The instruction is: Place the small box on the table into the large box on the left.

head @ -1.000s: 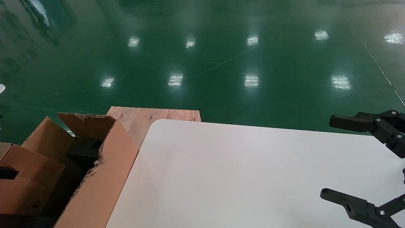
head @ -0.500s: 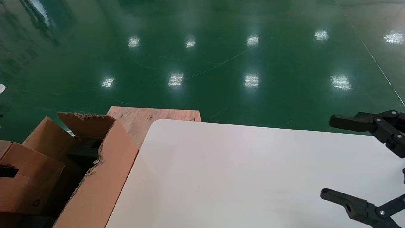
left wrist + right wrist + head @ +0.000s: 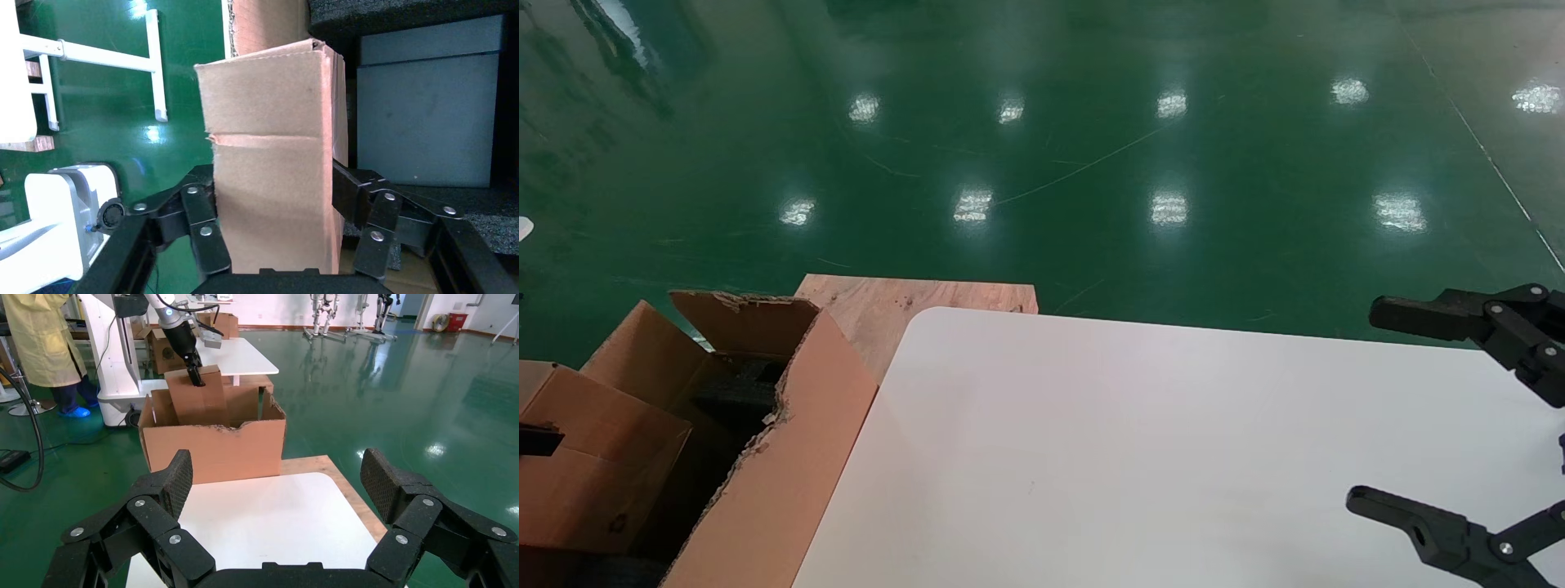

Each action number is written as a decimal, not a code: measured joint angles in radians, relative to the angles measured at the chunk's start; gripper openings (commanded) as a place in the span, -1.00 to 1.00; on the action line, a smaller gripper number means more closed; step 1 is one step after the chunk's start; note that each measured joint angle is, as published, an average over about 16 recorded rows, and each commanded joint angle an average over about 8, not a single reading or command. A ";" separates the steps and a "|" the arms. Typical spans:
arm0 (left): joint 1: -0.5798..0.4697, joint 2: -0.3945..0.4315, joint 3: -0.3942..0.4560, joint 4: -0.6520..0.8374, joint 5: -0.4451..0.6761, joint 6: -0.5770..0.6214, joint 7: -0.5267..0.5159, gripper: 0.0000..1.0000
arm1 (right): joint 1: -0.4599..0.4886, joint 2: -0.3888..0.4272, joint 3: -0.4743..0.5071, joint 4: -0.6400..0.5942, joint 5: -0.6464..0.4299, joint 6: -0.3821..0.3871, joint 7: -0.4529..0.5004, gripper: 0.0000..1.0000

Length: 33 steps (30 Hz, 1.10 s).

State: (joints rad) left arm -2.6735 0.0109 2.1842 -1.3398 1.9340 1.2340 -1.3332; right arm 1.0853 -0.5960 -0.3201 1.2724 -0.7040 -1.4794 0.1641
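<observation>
The small box (image 3: pixel 597 465) is a plain brown carton at the far left, with its lower part inside the open top of the large box (image 3: pixel 789 457). My left gripper (image 3: pixel 273 190) is shut on the small box (image 3: pixel 275 141), one finger on each side face. The right wrist view shows the small box (image 3: pixel 199 398) sticking up above the ragged rim of the large box (image 3: pixel 214 450), held from above by my left gripper (image 3: pixel 194 376). My right gripper (image 3: pixel 1373 406) is open and empty over the right side of the white table (image 3: pixel 1091 441).
Dark foam (image 3: pixel 404 18) and a grey block (image 3: pixel 428 110) lie inside the large box. A bare wooden board (image 3: pixel 911 298) sticks out behind the table's far left corner. A person in a yellow coat (image 3: pixel 37 337) stands beyond the large box. Green floor lies all around.
The small box in my left gripper has shifted slightly up and to the right in the head view. My right arm has not moved.
</observation>
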 measured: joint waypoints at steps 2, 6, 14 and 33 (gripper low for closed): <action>0.000 0.000 0.000 0.000 0.000 0.000 0.000 1.00 | 0.000 0.000 0.000 0.000 0.000 0.000 0.000 1.00; 0.000 0.001 0.000 0.000 0.000 0.001 0.000 1.00 | 0.000 0.000 0.000 0.000 0.000 0.000 0.000 1.00; 0.002 0.009 0.001 0.004 -0.002 -0.002 0.004 1.00 | 0.000 0.000 0.000 0.000 0.000 0.000 0.000 1.00; 0.132 0.302 -0.026 -0.009 -0.274 -0.335 -0.003 1.00 | 0.000 0.000 -0.001 0.000 0.000 0.000 0.000 1.00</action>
State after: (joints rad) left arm -2.5420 0.3127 2.1580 -1.3490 1.6597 0.8990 -1.3362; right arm 1.0857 -0.5959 -0.3207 1.2720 -0.7037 -1.4794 0.1638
